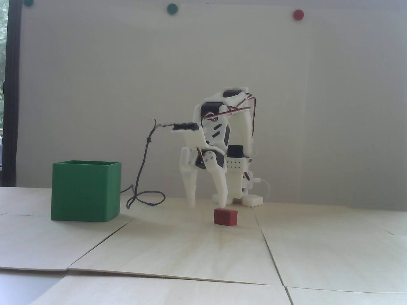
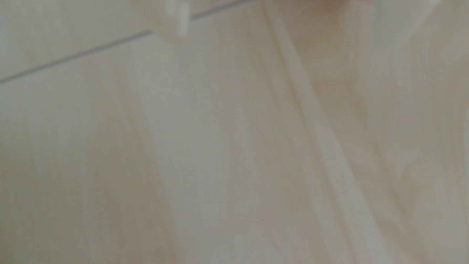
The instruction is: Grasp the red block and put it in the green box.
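Resting on the pale wood-grain worktop (image 1: 190, 254), the matte red block (image 1: 225, 217) lies at five o'clock below the white plastic pincer (image 1: 206, 201), whose prongs are spread, holding nothing. The thin-walled green box (image 1: 85, 191) stands at nine o'clock, well apart.

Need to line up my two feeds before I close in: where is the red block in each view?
Fixed view: the red block lies on the table, centre, in front of the open end effector.
Wrist view: not in it; only blurred table shows.
Shared landmark: the seams between the pale wooden table panels.
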Tool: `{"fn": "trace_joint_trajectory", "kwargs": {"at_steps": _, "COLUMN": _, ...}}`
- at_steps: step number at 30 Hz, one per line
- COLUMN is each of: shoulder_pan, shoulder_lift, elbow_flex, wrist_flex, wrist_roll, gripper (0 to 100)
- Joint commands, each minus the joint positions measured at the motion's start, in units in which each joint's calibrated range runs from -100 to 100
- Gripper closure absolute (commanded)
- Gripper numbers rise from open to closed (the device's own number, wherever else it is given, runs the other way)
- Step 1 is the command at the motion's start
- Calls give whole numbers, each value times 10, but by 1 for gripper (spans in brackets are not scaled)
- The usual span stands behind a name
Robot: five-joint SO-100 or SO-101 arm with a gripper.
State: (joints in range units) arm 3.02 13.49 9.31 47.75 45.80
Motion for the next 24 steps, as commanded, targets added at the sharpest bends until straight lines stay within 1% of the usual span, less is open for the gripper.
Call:
{"fn": "trace_joint_trajectory", "kwargs": {"at_steps": 1, "shoulder_pan": 17, "shoulder_lift": -16, "elbow_flex": -110, "wrist_flex": 5, "wrist_roll": 1, "gripper": 74}}
{"fn": "trace_joint_trajectory", "kwargs": {"at_steps": 21, "shoulder_pan": -2, "shoulder_lift": -5, "elbow_flex": -122, "wrist_flex": -2, "wrist_roll": 1, "gripper": 74}}
{"fn": "trace_joint_trajectory", "kwargs": {"at_steps": 24, "shoulder_pan": -7, "shoulder_lift": 10, "elbow_flex": -151, "wrist_flex": 4, "wrist_roll": -2, "gripper": 74}}
